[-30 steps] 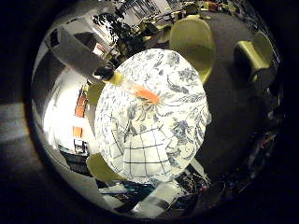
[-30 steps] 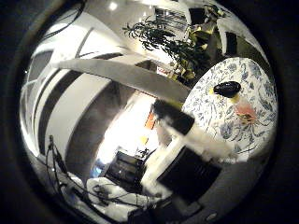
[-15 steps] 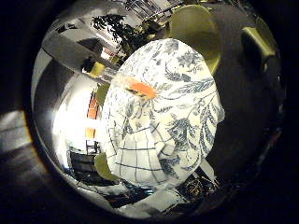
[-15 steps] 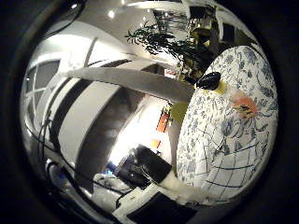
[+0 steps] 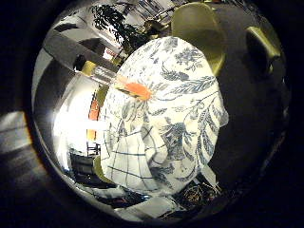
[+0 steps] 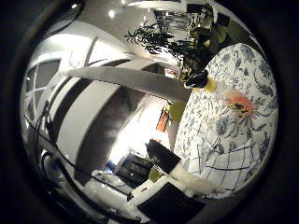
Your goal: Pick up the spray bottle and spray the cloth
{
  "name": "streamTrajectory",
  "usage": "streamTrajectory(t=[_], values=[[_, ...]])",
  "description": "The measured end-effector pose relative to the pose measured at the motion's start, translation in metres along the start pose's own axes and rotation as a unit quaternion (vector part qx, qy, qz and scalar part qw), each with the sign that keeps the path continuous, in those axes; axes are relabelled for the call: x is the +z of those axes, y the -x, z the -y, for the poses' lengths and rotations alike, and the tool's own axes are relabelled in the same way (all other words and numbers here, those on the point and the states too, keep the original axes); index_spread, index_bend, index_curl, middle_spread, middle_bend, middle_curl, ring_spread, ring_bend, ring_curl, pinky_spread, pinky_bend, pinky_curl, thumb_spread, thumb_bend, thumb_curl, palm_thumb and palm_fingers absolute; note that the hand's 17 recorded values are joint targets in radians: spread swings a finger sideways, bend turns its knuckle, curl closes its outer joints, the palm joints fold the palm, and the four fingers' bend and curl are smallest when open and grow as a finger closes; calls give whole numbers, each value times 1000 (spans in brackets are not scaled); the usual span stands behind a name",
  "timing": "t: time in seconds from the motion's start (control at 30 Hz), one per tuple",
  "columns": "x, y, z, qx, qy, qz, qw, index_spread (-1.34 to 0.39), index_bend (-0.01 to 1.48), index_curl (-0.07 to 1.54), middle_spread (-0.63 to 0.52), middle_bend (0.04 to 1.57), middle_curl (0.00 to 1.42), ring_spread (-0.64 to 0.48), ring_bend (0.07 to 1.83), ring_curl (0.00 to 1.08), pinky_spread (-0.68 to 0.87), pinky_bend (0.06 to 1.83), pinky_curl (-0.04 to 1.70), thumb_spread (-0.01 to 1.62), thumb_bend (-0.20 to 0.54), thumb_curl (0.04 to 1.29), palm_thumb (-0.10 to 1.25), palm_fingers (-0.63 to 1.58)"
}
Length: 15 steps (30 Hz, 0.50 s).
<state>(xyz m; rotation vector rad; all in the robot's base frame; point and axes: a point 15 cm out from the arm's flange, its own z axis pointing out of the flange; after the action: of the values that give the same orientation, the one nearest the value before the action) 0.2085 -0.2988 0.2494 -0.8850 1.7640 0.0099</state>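
The hand point(image 6: 182, 186) showed only as white and black parts at the view's edge, and I could not tell how its fingers were set. Since a second ago the checked cloth point(image 5: 135, 161) and floral surface point(image 5: 190, 95) had grown larger, so the palm was probably closing in. The bottle point(image 5: 128, 85) lay beyond the cloth, untouched; no writing was readable.

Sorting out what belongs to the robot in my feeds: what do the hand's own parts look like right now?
In the thumb side palm view the hand shows as boxy white and black parts reaching in from the edge: a black block, a pale white rounded segment behind it, and a flat black panel nearest the rim. No markings are legible. In the little finger side palm view I cannot pick out any part of it for sure.
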Motion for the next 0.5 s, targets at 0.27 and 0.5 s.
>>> streamTrajectory(t=[0.27, 0.5], values=[[21, -15, 9, -2, 17, -14, 1000, -175, 153, 293, 53, 388, 375, 151, 603, 266, 342, 635, 159, 1000, -23, 315, 560, 150], [43, -12, 16, -15, 34, -18, 999, -174, 154, 285, 53, 393, 374, 151, 597, 261, 344, 605, 185, 998, -26, 314, 570, 160]])
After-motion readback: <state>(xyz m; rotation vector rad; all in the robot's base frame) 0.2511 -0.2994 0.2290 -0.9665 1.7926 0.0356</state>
